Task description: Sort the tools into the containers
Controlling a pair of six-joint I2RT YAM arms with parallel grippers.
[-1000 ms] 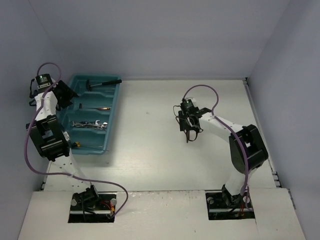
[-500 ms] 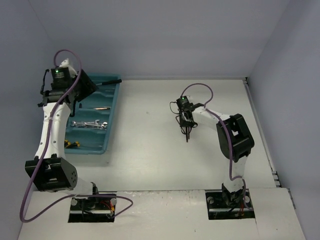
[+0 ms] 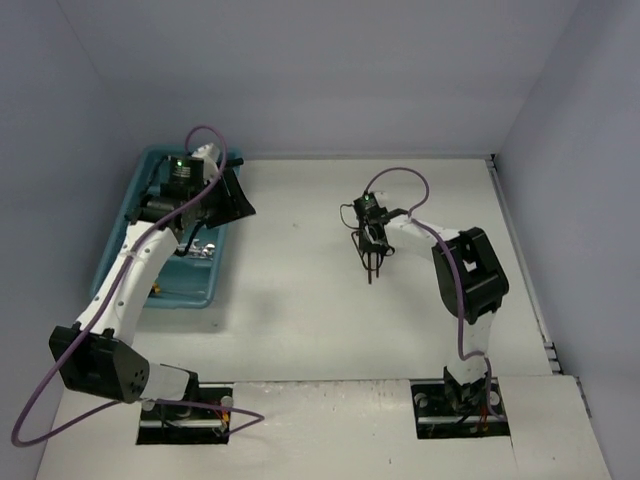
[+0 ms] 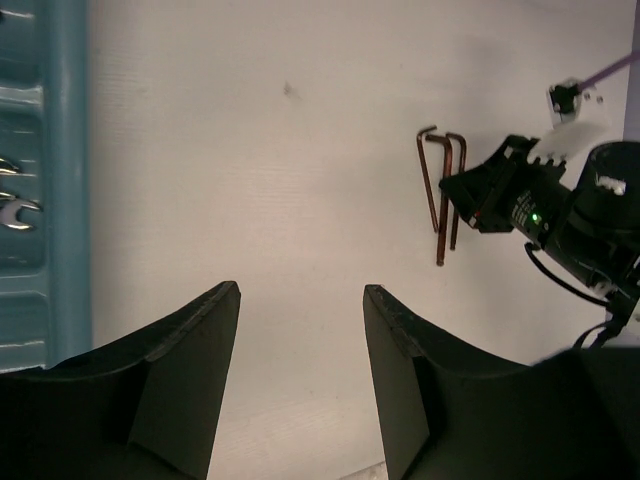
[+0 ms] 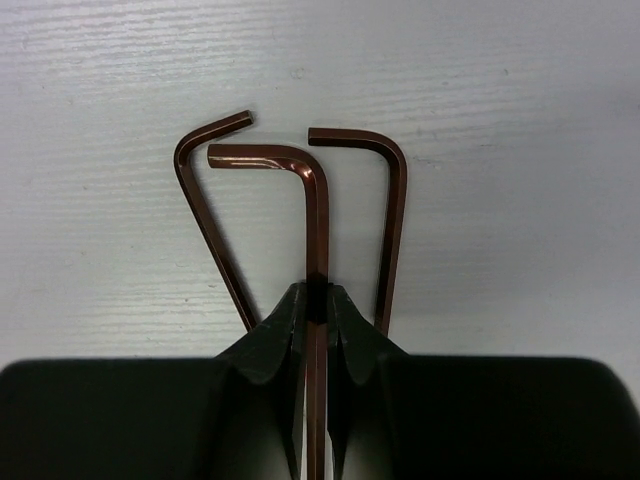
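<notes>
Right end effector (image 5: pixel 316 300) pressed together on the middle key (image 5: pixel 317 220), one of three thin reddish-brown L-shaped keys out on the white bench (image 5: pixel 500 80). Fingertips (image 5: pixel 280 325) pinch its long shank just ahead of me, and its bent end points off to my left. Left key (image 5: pixel 210 230) lies just beside my left fingertip, slanting away, its short arm close above the middle key's bend; can't tell if they touch. Right key (image 5: pixel 393 230) runs nearly parallel just beside my right fingertip, apart from the middle one, its short arm also turned left. Can't tell whether the pinched key is off the bench. From above, this end effector (image 3: pixel 372 262) points down at a slant near mid-bench, well apart from the teal tray (image 3: pixel 120 270). Left end effector (image 4: pixel 301 300) is spread, nothing between the fingers, only bare bench below. Tray wall (image 4: pixel 68 180) stands off to its left; silver wrench heads (image 4: pixel 18 212) show in the compartment beyond that wall. The three keys and my other arm sit ahead and to its right. Overhead, the left end effector (image 3: pixel 215 200) hangs at the tray's inner edge, and a yellow-handled screwdriver (image 3: pixel 155 290) shows in the nearest compartment.
</notes>
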